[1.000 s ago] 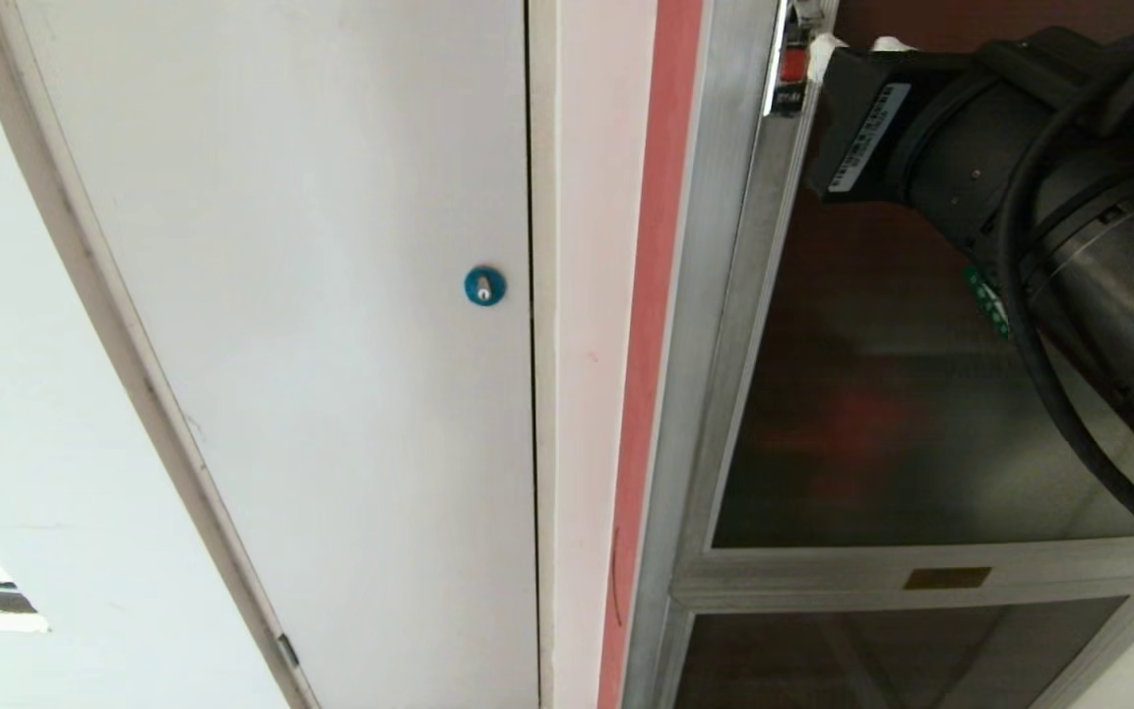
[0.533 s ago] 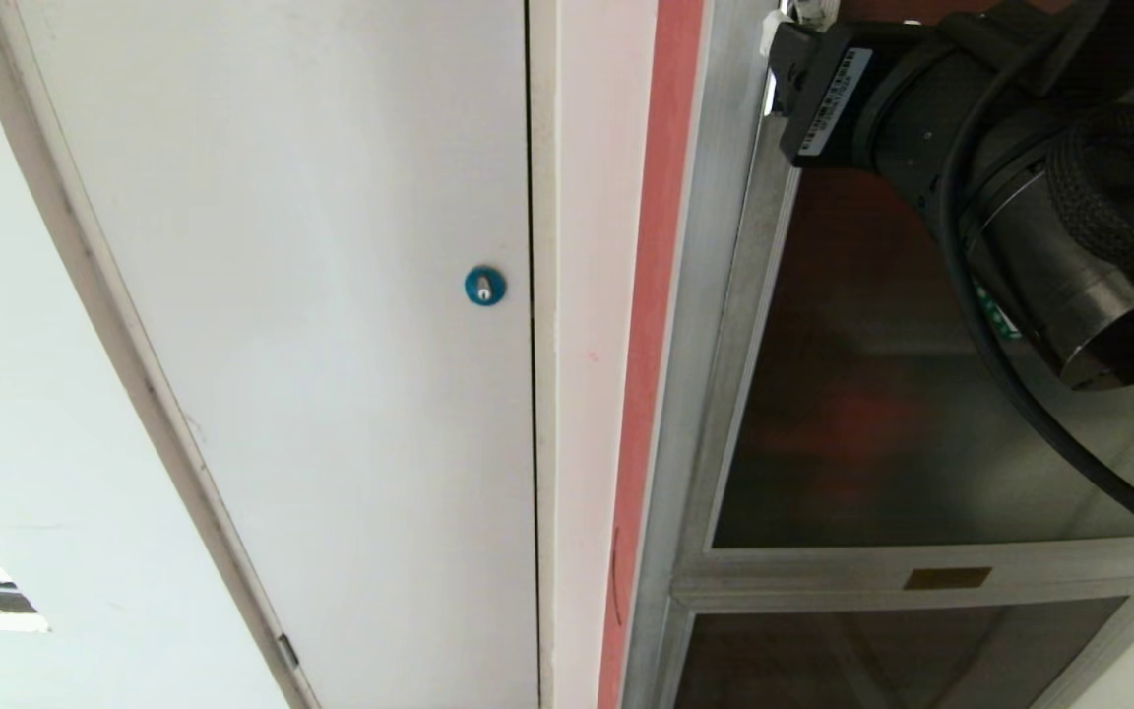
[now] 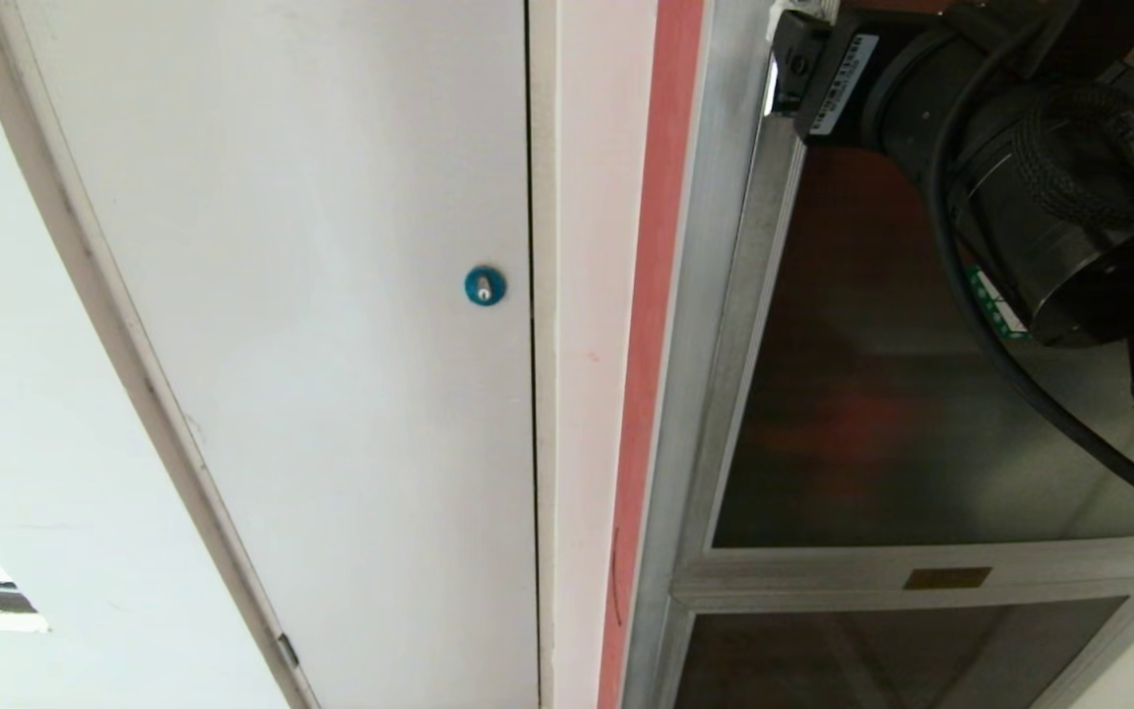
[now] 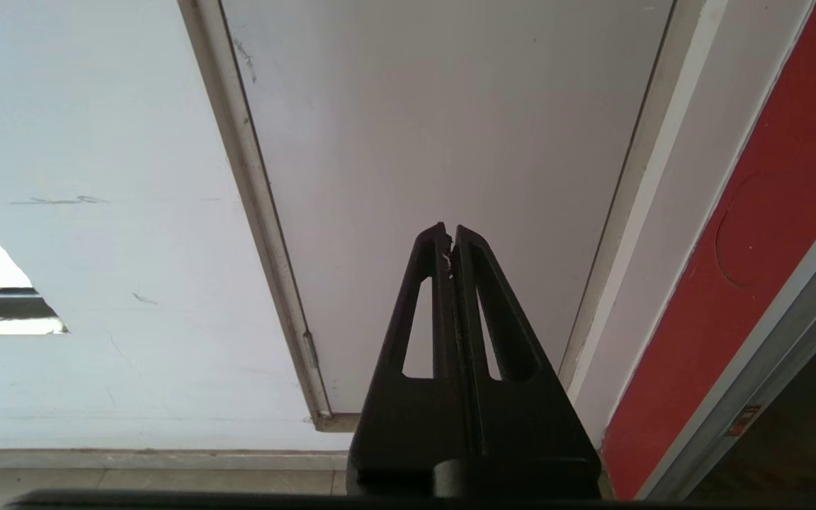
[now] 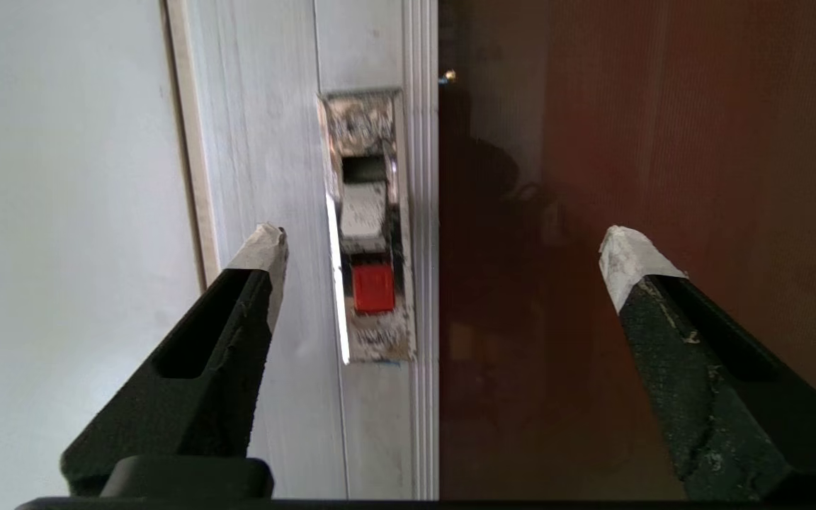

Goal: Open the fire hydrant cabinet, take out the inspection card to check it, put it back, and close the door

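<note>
The fire hydrant cabinet (image 3: 724,295) fills the right of the head view; its silver frame holds the door (image 3: 872,423) of dark tinted glass, which is closed. My right arm (image 3: 1020,167) reaches to the door's upper left corner. In the right wrist view my right gripper (image 5: 443,241) is open wide, with nothing between its white-tipped fingers (image 5: 266,244). It faces the small red latch (image 5: 372,287) set in a metal plate on the frame and does not touch it. My left gripper (image 4: 450,234) is shut and empty, parked low by the white door. The inspection card is out of view.
A plain white door (image 3: 331,345) with a blue round lock (image 3: 484,286) stands left of the cabinet, past a red strip (image 3: 661,295). A shorter dark glass panel (image 3: 872,650) sits under the door, below a brass label (image 3: 946,578). A green-bordered sticker (image 3: 995,305) peeks from behind my arm.
My right arm's wrist has shifted left and up along the door's frame edge. It now covers the red latch that showed at the top of the head view.
</note>
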Tool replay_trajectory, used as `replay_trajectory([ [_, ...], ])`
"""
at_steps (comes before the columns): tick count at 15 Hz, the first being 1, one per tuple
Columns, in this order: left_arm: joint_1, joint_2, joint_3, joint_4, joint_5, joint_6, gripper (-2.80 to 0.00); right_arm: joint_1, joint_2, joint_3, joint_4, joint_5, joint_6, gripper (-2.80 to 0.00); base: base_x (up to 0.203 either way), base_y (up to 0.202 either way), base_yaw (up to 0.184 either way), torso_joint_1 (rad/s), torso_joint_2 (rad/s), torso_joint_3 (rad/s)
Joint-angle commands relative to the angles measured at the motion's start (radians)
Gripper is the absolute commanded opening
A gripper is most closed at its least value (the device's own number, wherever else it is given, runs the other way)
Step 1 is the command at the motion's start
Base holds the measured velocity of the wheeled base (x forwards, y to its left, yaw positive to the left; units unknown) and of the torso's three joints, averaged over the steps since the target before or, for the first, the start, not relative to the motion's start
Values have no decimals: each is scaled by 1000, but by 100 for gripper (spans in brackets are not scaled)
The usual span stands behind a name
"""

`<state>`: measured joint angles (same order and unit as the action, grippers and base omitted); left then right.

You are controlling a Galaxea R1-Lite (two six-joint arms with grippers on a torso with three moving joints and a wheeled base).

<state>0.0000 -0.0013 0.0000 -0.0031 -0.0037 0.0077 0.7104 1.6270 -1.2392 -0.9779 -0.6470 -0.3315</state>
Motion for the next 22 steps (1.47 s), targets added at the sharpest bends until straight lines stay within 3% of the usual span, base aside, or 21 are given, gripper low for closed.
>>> replay_trajectory([
  [1, 0, 1, 2, 0, -1, 0, -280, -2, 17, -19, -4, -3, -3, 0, 0, 0, 0, 0, 0, 0],
  [12, 0, 1, 2, 0, 1, 0, -280, -42, 60, -83, 28, 9, -4, 0, 0, 0, 0, 0, 0, 0],
  [13, 0, 1, 2, 0, 1, 0, -280, -42, 60, -83, 34, 10, -4, -280, 0, 0, 0, 0, 0, 0],
  [22, 0, 0, 2, 0, 0, 0, -280, -42, 65, -97, 39, 12, -4, -280, 0, 0, 0, 0, 0, 0],
])
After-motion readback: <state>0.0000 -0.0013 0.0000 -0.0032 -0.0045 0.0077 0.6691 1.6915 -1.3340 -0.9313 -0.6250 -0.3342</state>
